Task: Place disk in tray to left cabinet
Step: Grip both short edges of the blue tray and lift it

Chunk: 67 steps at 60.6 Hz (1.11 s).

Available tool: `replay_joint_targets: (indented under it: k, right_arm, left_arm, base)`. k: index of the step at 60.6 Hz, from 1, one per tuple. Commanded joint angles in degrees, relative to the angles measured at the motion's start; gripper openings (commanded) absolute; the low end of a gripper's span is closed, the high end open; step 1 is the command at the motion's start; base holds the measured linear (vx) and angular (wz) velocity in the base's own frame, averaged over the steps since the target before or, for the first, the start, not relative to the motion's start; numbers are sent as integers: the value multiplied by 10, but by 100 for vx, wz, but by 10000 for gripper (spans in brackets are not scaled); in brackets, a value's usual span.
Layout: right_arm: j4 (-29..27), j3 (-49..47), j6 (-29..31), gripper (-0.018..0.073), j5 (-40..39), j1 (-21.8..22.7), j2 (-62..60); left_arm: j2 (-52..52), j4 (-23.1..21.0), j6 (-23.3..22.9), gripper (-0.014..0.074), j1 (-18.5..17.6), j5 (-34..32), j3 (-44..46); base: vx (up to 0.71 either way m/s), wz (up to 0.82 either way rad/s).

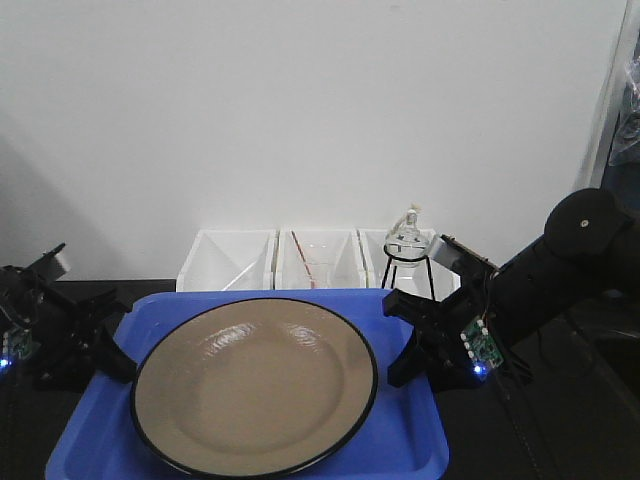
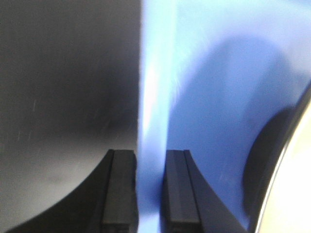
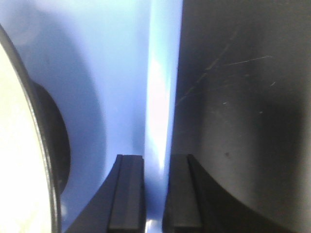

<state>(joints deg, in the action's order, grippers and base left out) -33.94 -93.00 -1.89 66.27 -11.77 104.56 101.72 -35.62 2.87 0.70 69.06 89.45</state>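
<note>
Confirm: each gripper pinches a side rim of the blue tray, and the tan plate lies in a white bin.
Wrong about the plate: the front view shows the disk lying in the tray, not in the white bins. The left gripper and right gripper do each pinch a side rim.

Front camera looks forward over tray (image 1: 405, 430) toward wall (image 1: 300, 100); wrist cameras peer close-up along its left, right rims.

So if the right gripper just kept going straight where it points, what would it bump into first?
The blue tray: its right rim sits between the right gripper's jaws, so it would press on that rim at once. The disk lies off to one side, out of line. Depth is unclear.
</note>
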Motion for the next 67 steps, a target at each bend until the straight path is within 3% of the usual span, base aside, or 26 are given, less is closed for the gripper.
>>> replay_joint_targets:
  k: [1,15,50,67]
  right_arm:
    - [-80,-41,-18,-4,6,-6,-37]
    - [-82,-56,-54,-4,30,-6,-36]
    - [-118,-57,-47,-4,34,-6,-46]
    - [-144,-57,-46,-4,48,27,-54]
  left_arm:
    - [-29,-100,-32,-1,-11,29,34]
    - [-33,-103,-72,-1,-11,29,39]
    - [-94,-101,-86,-1,-11,29,38]
    - [-97,-100,-86,-1,-11,29,38]
  base:
    - [0,0]
    - [0,0]
    - [0,0]
    - [0,0]
